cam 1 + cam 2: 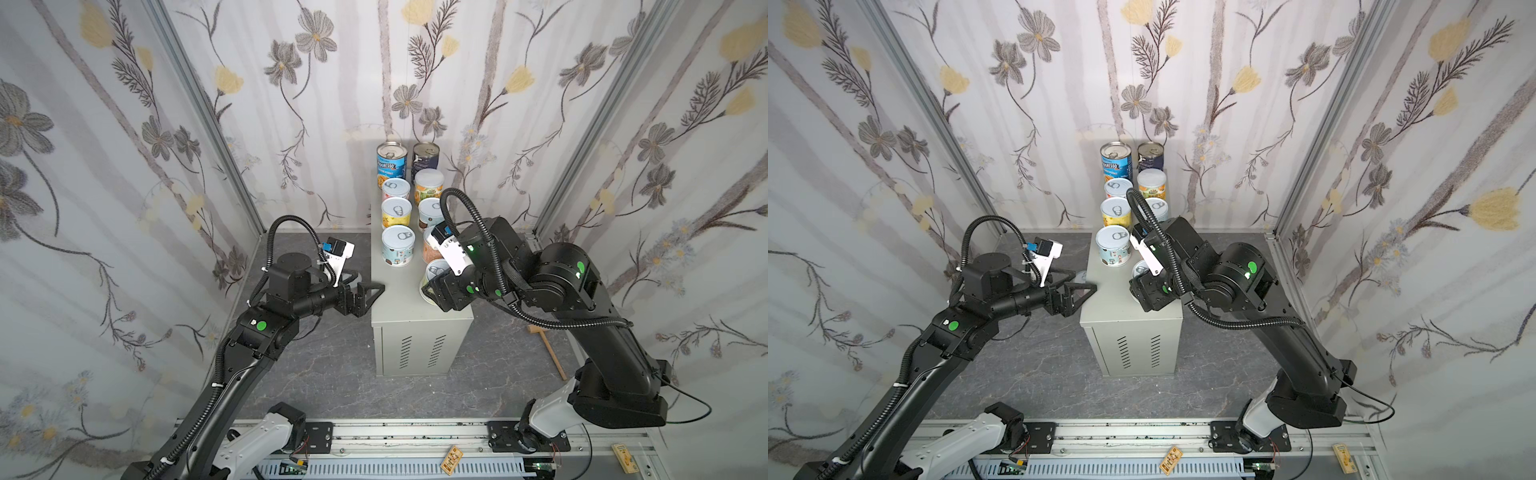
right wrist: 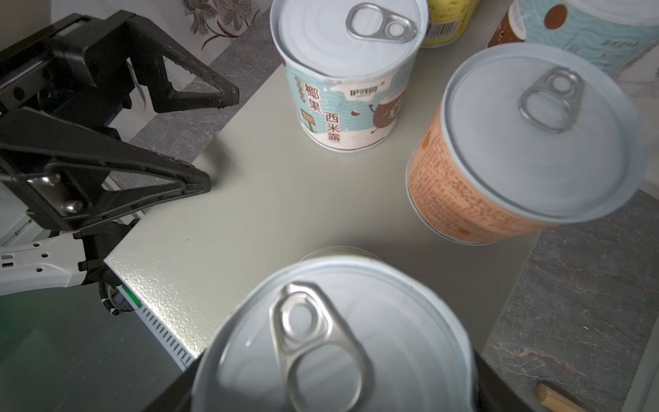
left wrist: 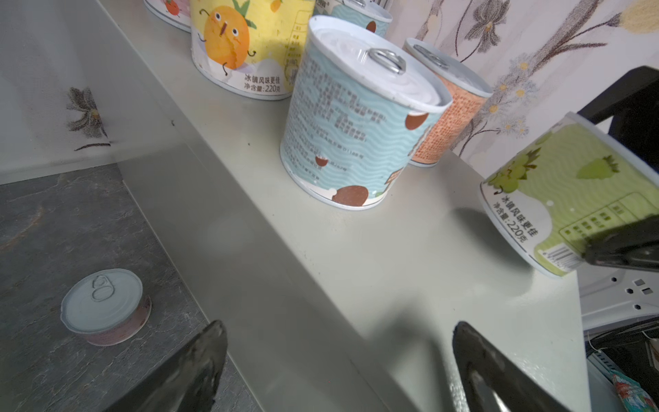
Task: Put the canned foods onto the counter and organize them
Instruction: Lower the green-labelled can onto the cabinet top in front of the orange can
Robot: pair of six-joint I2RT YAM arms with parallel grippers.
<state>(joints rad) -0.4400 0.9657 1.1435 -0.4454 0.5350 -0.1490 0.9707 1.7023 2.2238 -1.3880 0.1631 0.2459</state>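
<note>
At the right pincer point(image 1: 431, 287), over the near right part of the table point(image 1: 399, 299): pinching a green-labelled can point(image 3: 556, 199) by its sides, tilted, pull-tab lid up toward the wrist camera. Contact between lower rim and table top: cannot tell. Just beyond it in the same row, upright: an orange-labelled can point(image 2: 499, 160). Across to the left, apart from the held can: a pale blue coconut can point(image 2: 342, 71). Bare patch of table top between these three.

Farther back, in two rows toward the wall: a yellow pineapple can point(image 1: 396, 214), more white-lidded cans partly hidden by the right arm point(image 1: 582, 291), then at the very back a blue Progresso can point(image 1: 391, 164) beside a dark navy can point(image 1: 424, 160).

At the table's near left edge: left pincer point(image 2: 221, 139), spread wide and gripping nothing, tips reaching in just over the edge.

Down on the floor point(image 1: 332, 365), left of the table and close to its side wall: a low flat can point(image 3: 103, 306), upright, pull-tab up. On the floor right of the table: a wooden mallet point(image 1: 548, 351), lying flat, partly hidden behind the right arm.
</note>
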